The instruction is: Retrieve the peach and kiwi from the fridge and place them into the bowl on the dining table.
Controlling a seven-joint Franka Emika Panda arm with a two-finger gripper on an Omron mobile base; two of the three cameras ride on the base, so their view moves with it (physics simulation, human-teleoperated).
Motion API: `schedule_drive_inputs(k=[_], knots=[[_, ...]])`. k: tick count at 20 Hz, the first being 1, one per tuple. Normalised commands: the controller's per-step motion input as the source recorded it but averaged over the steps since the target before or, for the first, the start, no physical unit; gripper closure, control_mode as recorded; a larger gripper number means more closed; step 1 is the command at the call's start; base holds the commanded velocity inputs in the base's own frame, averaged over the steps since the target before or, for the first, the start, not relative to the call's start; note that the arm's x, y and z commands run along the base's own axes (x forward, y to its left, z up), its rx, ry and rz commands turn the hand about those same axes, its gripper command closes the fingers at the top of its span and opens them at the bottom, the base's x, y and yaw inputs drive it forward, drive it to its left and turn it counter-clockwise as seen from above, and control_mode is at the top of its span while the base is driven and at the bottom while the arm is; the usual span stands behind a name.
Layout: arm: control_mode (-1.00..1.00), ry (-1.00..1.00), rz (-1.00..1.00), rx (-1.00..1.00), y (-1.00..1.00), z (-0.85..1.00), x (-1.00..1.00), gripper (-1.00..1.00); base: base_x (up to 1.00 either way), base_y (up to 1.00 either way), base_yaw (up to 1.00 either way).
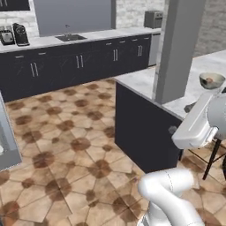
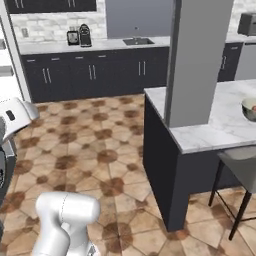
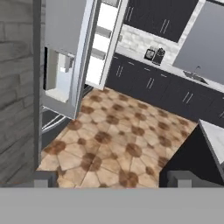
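Note:
In the hand view my gripper (image 3: 112,179) is open, its two grey fingertips (image 3: 43,179) wide apart with only tiled floor between them. It looks toward the grey fridge (image 3: 65,52), whose door with the dispenser panel stands open, showing white shelves. The beige bowl (image 1: 212,80) rests on the white marble dining table (image 1: 141,81) at the right, behind my arm. A small reddish-orange patch inside it looks like the peach (image 1: 210,81). The bowl (image 2: 250,110) also sits at the right edge of the right base view on the table (image 2: 225,125). The kiwi is out of view.
A grey pillar (image 1: 178,48) rises from the table's near end. A grey stool (image 2: 240,162) stands by the table. Dark cabinets (image 1: 79,66) with a sink and small appliances line the back wall. Open tiled floor (image 1: 66,145) lies between fridge and table.

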Motion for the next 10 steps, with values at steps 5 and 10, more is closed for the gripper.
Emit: schedule_drive_inputs(k=[5, 10], knots=[[1.0, 0.0, 0.0, 0.0, 0.0, 0.0, 0.0, -1.0, 0.58, 0.56, 0.14], [1.0, 0.0, 0.0, 0.0, 0.0, 0.0, 0.0, -1.0, 0.94, 0.23, 0.15]])
